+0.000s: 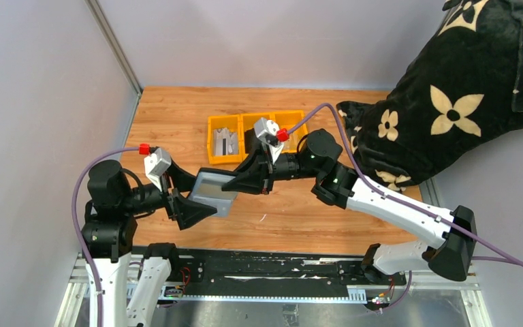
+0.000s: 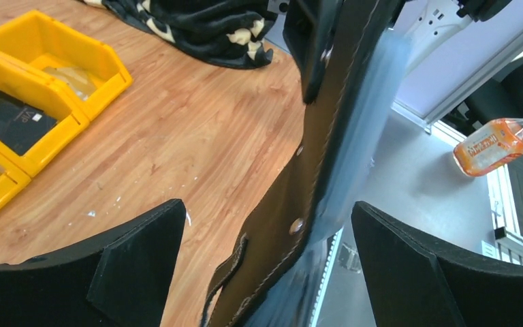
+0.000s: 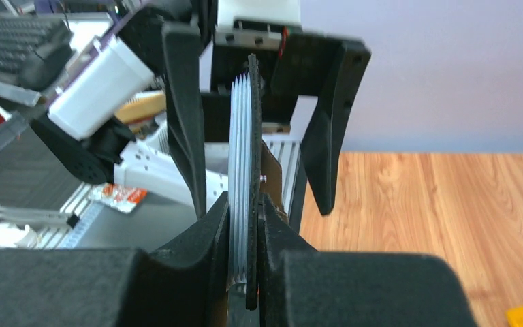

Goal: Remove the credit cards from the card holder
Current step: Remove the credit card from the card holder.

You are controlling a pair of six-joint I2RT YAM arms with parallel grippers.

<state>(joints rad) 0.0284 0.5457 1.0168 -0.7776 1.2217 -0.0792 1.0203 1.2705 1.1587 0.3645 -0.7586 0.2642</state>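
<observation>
Right end effector [image 3: 244, 201] clamping card holder [image 2: 293, 197]

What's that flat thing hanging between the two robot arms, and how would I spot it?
On the wooden table, look at the middle, just nearer than the yellow tray. The card holder is the flat case pinched by the right gripper, black outside and silvery grey on top. It alone is held off the wood.

Looking down from high behind, plus two close wrist views facing across the shared card holder [image 2: 317, 136].
</observation>
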